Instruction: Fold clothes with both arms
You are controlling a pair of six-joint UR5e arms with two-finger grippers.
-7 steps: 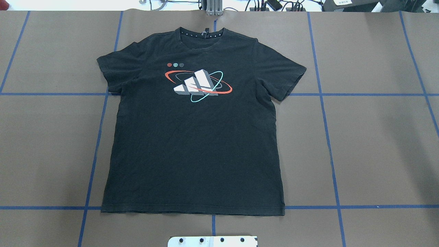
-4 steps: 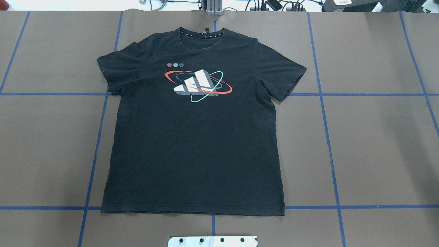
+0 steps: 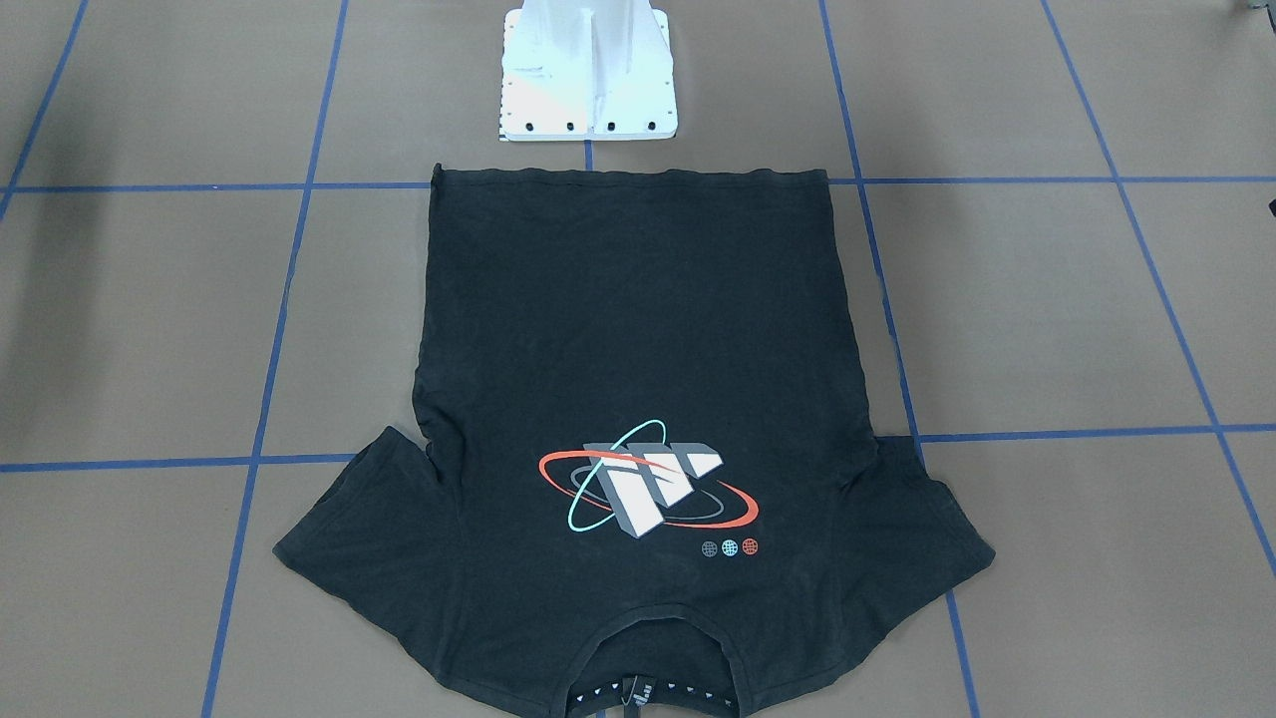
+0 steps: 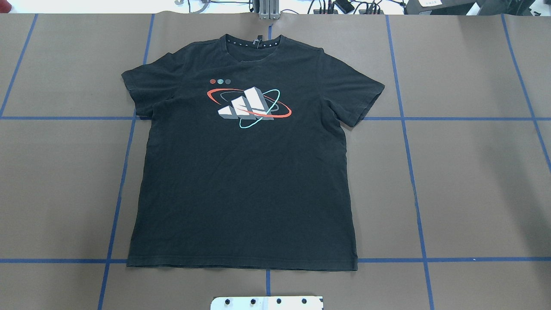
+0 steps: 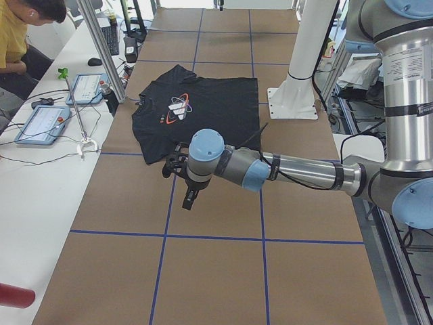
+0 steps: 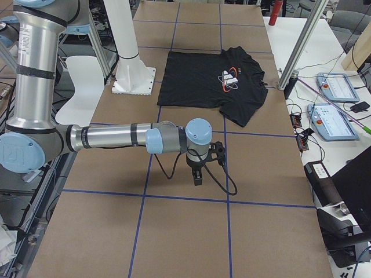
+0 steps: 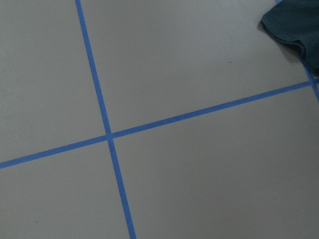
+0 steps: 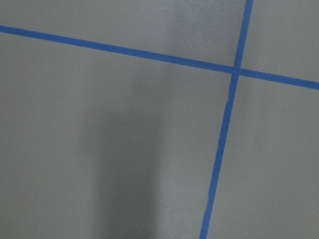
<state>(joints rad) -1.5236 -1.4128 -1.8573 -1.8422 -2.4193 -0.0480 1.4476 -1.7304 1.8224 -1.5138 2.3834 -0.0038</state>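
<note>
Folding has not yet begun: the shirt (image 4: 245,181) lies flat, logo up, mid-tabletop (image 4: 473,181), the left arm (image 5: 298,170) and right arm (image 6: 110,138) hang well apart from it, their jaws' state I cannot tell, so each must next reach an edge to grasp.

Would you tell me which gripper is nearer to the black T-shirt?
Left. The left gripper hangs well away from a sleeve of the T-shirt; the right gripper hangs farther from the other sleeve.
</note>
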